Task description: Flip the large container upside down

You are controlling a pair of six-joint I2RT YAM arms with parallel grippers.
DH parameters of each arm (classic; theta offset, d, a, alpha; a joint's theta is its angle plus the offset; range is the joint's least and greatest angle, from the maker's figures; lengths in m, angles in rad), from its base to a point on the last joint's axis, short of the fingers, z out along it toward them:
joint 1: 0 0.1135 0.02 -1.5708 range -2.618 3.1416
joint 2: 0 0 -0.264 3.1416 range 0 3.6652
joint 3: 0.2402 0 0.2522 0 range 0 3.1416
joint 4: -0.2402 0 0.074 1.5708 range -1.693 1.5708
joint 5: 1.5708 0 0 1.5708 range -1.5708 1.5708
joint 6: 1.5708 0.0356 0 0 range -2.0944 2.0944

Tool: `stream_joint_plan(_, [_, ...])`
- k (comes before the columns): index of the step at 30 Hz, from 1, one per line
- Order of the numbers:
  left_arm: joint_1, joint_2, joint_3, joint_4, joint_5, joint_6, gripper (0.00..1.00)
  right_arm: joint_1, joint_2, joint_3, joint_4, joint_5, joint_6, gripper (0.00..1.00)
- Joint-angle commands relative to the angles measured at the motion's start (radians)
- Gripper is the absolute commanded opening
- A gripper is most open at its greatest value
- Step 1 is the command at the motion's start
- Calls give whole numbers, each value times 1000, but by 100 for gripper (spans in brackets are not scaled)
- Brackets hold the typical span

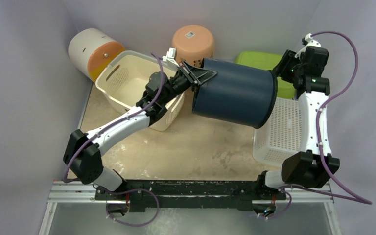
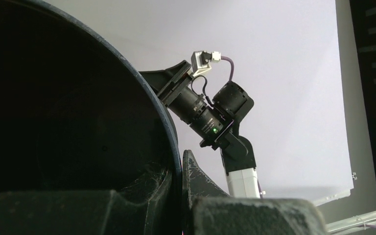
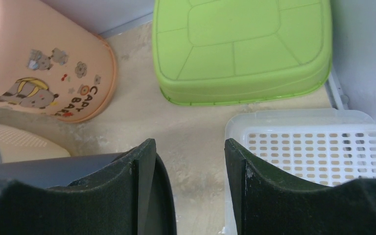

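The dark blue container (image 1: 235,93) hangs on its side above the table (image 1: 196,147), partly over the white slotted basket (image 1: 279,142). Only your left gripper (image 1: 196,78) pinches its edge (a thin hold); the right gripper (image 1: 280,68) gapes, clamping nothing. Twist fast and it may slip.

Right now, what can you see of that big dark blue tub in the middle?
The large container is a smooth, dark blue, plastic-looking round tub, wider at its right end, which carries a lip. It is tipped on its side, running left to right seen from above. The left gripper has its jaws clamped on the left end's edge; the right gripper sits at the lipped end, jaws apart.
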Motion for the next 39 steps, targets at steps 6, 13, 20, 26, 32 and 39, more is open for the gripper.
stream_joint_plan(6, [-40,42,-100,518,-47,-121,0,-7,-33,-19,32,9,-23,57])
stream_joint_plan(13, [-42,97,-228,634,-63,-137,0,-7,-51,-46,30,18,-24,58])
stream_joint_plan(20, [-42,102,-285,580,-61,-71,0,-7,-79,-77,9,41,-17,57])
stream_joint_plan(26, [-39,58,-297,365,-70,62,0,-9,-139,-188,-18,60,-4,57])
stream_joint_plan(32, [-29,35,-266,104,-95,214,0,-9,-216,-306,-61,113,2,57])
stream_joint_plan(39, [-12,72,-280,-30,-119,273,0,-9,-279,-391,-94,98,17,57])
